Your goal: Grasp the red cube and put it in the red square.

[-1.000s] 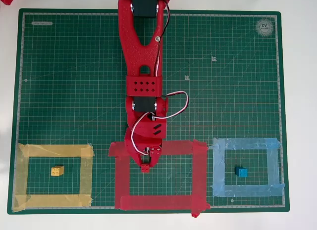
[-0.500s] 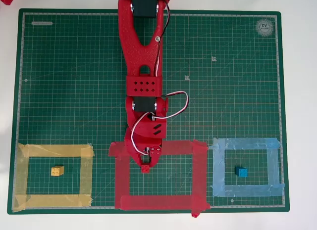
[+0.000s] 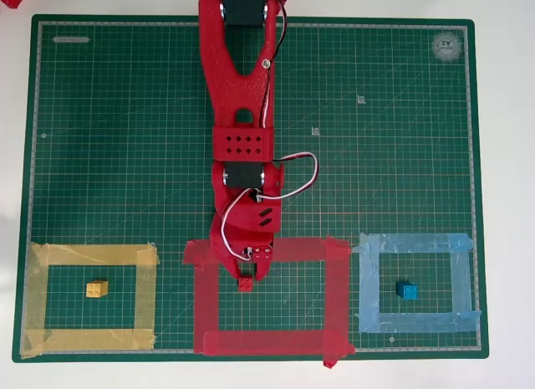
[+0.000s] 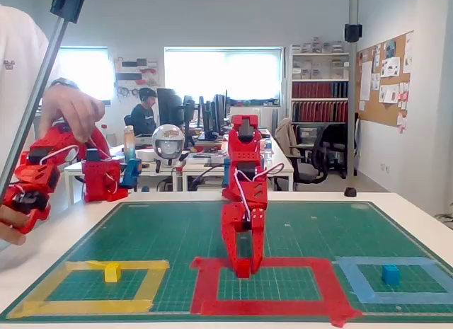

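The red cube [image 3: 246,284] [image 4: 243,267] rests on the green mat inside the red square [image 3: 338,297] [image 4: 325,283], just below its top tape strip. My red gripper [image 3: 248,276] [image 4: 244,264] slants down over the cube, with one finger on each side of it. The jaws look slightly parted, so the gripper is open around the cube. In the fixed view the fingertips [image 4: 257,262] reach almost to the mat.
A yellow cube [image 3: 96,289] sits in the yellow tape frame [image 3: 38,297] at the left. At the right, a blue cube [image 3: 406,290] lies in the light-blue tape frame [image 3: 461,284]. A person stands at the left edge of the fixed view.
The jaws have opened a little wider around the cube. The cube has stayed where it was inside the red square.
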Tool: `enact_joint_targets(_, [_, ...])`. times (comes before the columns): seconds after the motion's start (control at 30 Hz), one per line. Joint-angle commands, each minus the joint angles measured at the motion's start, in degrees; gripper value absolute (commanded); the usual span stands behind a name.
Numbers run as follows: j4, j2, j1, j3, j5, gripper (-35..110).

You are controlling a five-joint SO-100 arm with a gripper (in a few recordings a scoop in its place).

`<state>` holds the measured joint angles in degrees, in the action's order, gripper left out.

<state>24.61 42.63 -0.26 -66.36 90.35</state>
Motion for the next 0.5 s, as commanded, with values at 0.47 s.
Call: enact_joint_targets(0.47, [-0.2,49.6,2.0,-39.4,0.9,11])
